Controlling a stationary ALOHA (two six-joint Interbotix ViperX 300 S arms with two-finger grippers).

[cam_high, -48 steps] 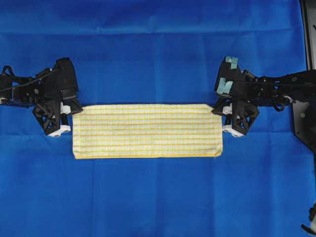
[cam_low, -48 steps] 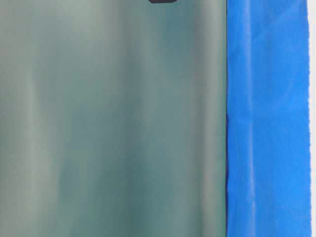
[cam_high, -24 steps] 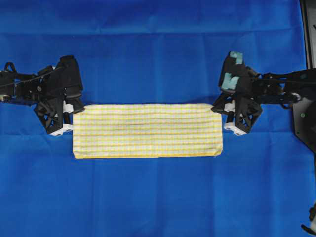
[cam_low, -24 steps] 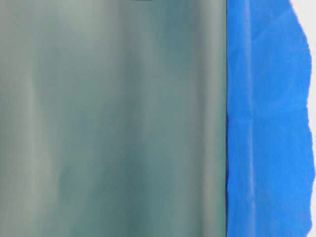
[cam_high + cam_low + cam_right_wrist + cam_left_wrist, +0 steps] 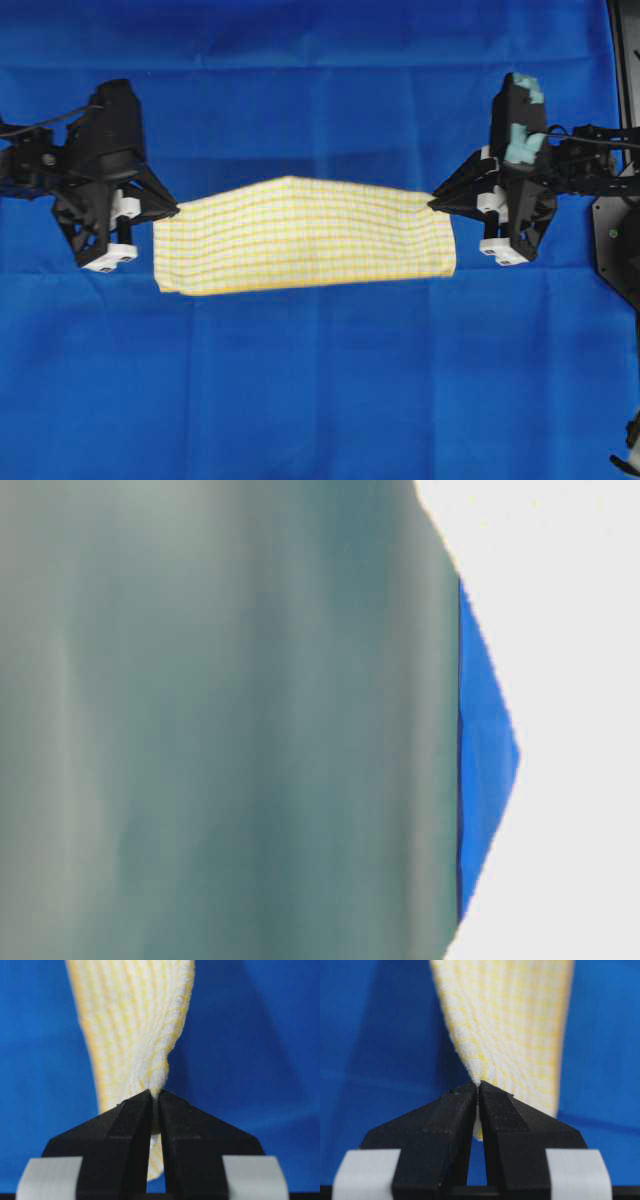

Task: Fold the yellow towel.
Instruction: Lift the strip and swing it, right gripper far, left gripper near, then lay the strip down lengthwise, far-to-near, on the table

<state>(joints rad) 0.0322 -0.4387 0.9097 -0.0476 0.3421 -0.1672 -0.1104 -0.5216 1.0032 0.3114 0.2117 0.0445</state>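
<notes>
Blue table covering lies under everything. At its middle the yellow towel, already 1 long band, hangs lifted by both ends. At 9 o'clock the left gripper is clamped on one corner; at 3 o'clock the right gripper pinches the other. Both arms reach inward, fingers level. Next probably comes carrying 1 end over the other, evenly.

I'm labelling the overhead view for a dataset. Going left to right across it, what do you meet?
left gripper, shut on a corner → yellow towel → right gripper, shut on the opposite corner; all over the blue table covering.
</notes>
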